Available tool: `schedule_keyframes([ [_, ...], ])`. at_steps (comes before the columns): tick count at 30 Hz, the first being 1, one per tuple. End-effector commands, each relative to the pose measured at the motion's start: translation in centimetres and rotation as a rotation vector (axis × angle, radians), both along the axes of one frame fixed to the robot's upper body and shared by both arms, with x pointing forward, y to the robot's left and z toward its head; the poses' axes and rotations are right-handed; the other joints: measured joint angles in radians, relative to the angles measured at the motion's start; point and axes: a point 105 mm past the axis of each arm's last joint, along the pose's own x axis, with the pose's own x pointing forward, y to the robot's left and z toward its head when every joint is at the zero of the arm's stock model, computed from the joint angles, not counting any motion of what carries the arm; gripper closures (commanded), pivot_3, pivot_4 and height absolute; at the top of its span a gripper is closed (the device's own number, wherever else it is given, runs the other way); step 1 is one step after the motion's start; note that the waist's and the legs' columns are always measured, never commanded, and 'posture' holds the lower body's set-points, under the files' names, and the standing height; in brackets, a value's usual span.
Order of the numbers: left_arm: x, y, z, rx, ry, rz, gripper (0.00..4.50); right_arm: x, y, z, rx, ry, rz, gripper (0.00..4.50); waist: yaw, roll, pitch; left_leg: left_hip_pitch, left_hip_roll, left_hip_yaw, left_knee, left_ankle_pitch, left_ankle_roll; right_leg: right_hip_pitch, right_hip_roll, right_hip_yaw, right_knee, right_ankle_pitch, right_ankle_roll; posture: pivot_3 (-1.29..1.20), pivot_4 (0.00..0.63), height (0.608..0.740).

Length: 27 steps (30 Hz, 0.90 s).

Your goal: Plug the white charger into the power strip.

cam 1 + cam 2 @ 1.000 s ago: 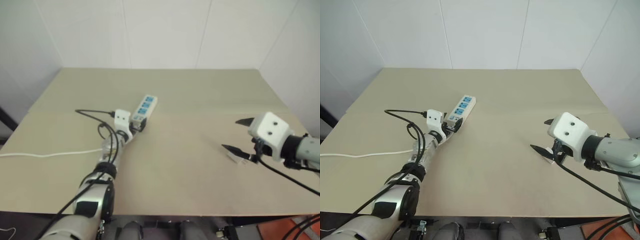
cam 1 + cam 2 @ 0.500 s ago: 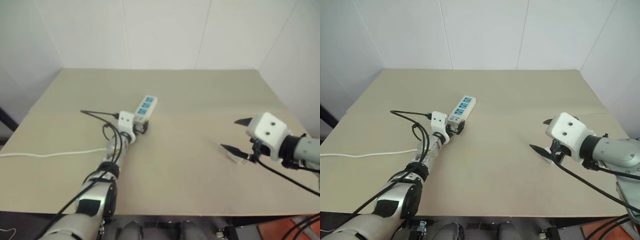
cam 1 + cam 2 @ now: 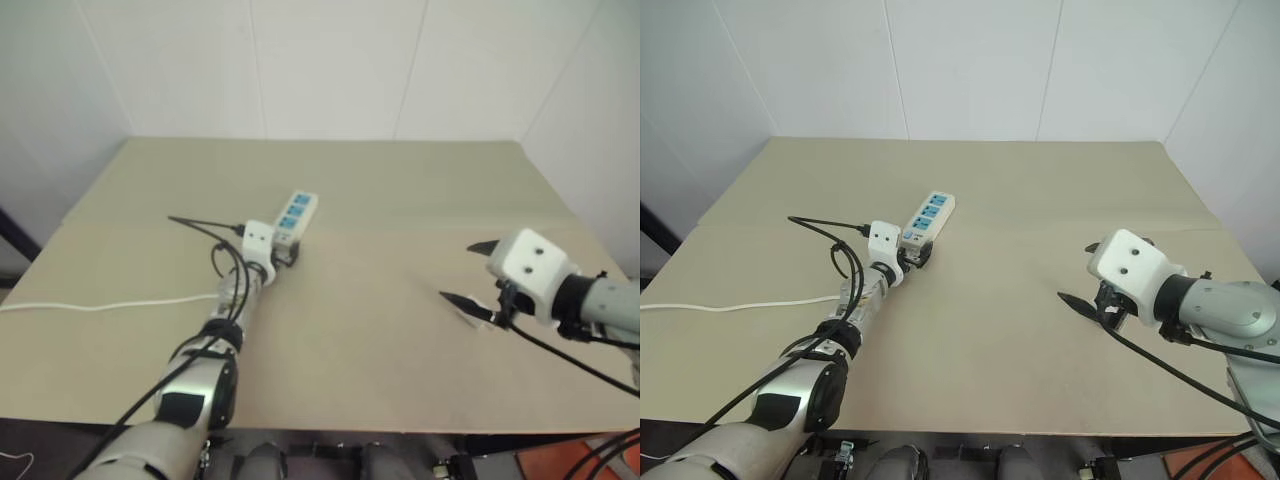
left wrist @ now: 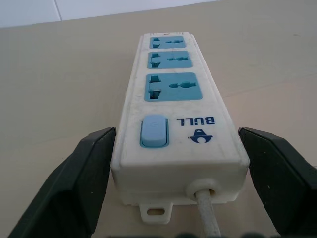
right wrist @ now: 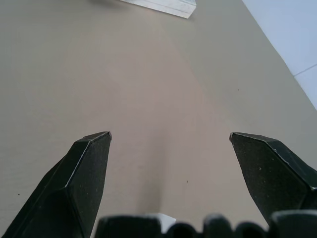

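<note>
Your left tool point(image 4: 176, 183) has its fingers on either side of the power strip's point(image 4: 176, 124) switch end, touching or nearly so; you cannot tell whether it grips. Your right tool point(image 3: 478, 272) hangs wide apart over the worktop point(image 3: 1000, 200), the white charger point(image 3: 468, 313) just beneath it.

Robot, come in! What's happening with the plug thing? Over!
Left gripper at power strip switch end. Right gripper open, beside white charger, not holding it. Nothing blocking between.

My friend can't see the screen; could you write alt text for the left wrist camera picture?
A white power strip with three blue sockets lies on a tan table, its switch-and-cord end nearest the camera, between the two black fingers of the robot's left gripper. The fingers flank that end, with narrow gaps at the sides.
</note>
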Motion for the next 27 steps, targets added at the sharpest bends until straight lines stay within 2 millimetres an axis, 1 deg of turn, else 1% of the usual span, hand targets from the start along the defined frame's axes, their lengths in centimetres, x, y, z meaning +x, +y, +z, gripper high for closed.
schedule_keyframes([
  [1, -0.4, -0.4, -1.4, 0.029, 0.058, -0.026, 1.24, -0.1, 0.1, 0.7, -0.006, -0.044, -0.008, 0.0, 0.0, 0.0, 0.0, 0.0, 0.0, 0.0, 0.0, 0.0, 0.0, 0.0, 0.0, 0.0, 0.0, 0.0, 0.0, 0.0, 0.15, 0.74],
  [8, -0.3, -0.4, -1.2, 0.026, 0.05, -0.037, 1.25, 0.0, 0.2, 0.7, -0.005, -0.047, -0.01, 0.0, -0.001, 0.0, 0.0, 0.0, 0.0, 0.0, 0.0, 0.0, 0.0, 0.0, 0.0, 0.0, 0.0, 0.0, 0.0, 0.0, 0.15, 0.74],
  [12, -1.3, -2.2, -0.5, -0.018, 0.023, -0.226, 1.25, 0.0, 0.1, 0.7, -0.007, -0.041, -0.011, 0.0, -0.001, 0.0, 0.0, 0.0, 0.0, 0.0, 0.0, 0.0, 0.0, 0.0, 0.0, 0.0, 0.0, 0.0, 0.0, 0.0, 0.15, 0.74],
  [15, -2.8, -3.3, 0.0, -0.014, -0.013, -0.413, 1.25, -0.2, 0.0, 0.6, -0.014, -0.032, -0.008, 0.0, -0.001, 0.0, 0.0, -0.001, 0.0, 0.0, 0.0, 0.0, 0.0, 0.0, 0.0, 0.0, -0.001, 0.0, 0.0, 0.0, 0.15, 0.74],
  [17, -4.3, -3.5, -0.1, 0.049, -0.024, -0.556, 1.25, -0.3, -0.2, 0.5, -0.02, -0.009, -0.011, 0.0, 0.0, 0.0, 0.0, -0.002, 0.0, 0.0, 0.0, 0.0, 0.0, -0.001, 0.0, 0.0, -0.002, 0.0, 0.0, 0.0, 0.15, 0.74],
  [19, -5.6, -3.4, -0.2, 0.107, -0.028, -0.669, 1.25, -0.3, -0.5, 0.3, -0.026, 0.032, -0.017, 0.0, -0.003, 0.0, 0.0, -0.002, 0.0, 0.0, 0.0, 0.0, 0.0, -0.001, 0.0, 0.0, -0.002, 0.0, 0.0, 0.0, 0.15, 0.74],
  [22, -7.8, -2.9, 0.0, 0.178, -0.047, -0.837, 1.25, -0.1, -1.8, -0.6, -0.073, 0.188, -0.095, 0.0, -0.008, 0.0, 0.0, -0.001, 0.0, 0.0, 0.0, 0.0, 0.0, -0.001, 0.0, 0.0, -0.001, 0.0, 0.0, 0.0, 0.15, 0.74],
  [24, -9.4, -2.6, 0.2, 0.205, -0.048, -0.961, 1.25, 0.2, -2.6, -0.8, -0.068, 0.276, -0.154, 0.0, -0.011, 0.0, 0.0, -0.001, 0.001, 0.001, 0.0, 0.0, 0.0, -0.001, 0.0, 0.0, -0.001, 0.0, 0.0, 0.0, 0.15, 0.74],
  [27, -11.8, -2.0, 0.3, 0.231, -0.024, -1.147, 1.25, 1.4, -3.1, -0.4, 0.031, 0.368, -0.234, 0.0, -0.015, 0.001, 0.0, -0.001, 0.002, 0.001, -0.001, 0.0, 0.0, -0.002, 0.001, 0.0, -0.001, 0.0, -0.001, 0.0, 0.15, 0.74],
])
